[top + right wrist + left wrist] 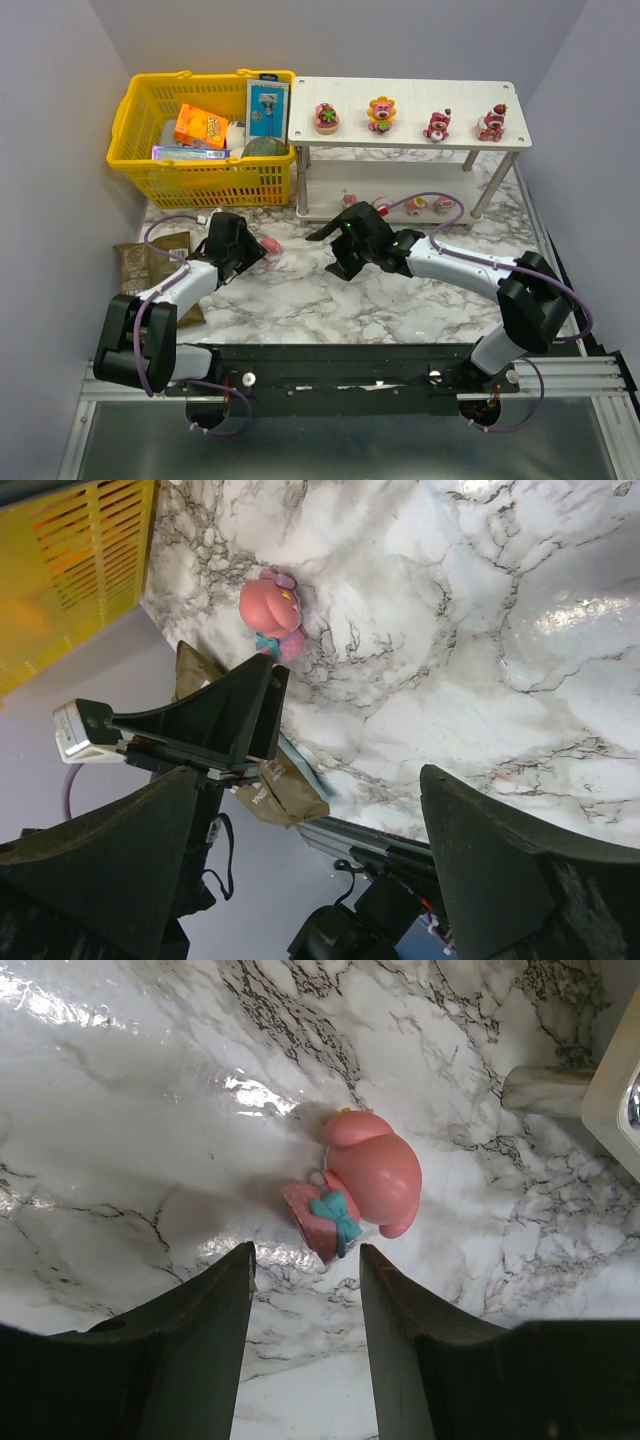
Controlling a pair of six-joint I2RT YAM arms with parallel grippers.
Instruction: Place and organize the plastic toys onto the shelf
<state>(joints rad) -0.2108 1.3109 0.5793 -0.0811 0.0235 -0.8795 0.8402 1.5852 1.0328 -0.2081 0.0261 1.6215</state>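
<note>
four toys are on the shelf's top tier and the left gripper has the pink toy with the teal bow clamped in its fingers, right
Not clamped. In the left wrist view the pink toy lies on the table just beyond the left gripper, whose jaws stand apart with nothing between them. The top tier of the shelf does hold four toys.

1. A pink figurine (365, 1180) with a teal bow is laid sideways on the counter (120, 1110), just ahead of the left end effector (305, 1260).
2. Four figurines (381, 113) are stood along the white shelf's (410, 95) top, well beyond it.
3. Pink toys (417, 206) are seen on its lower tier.
</note>
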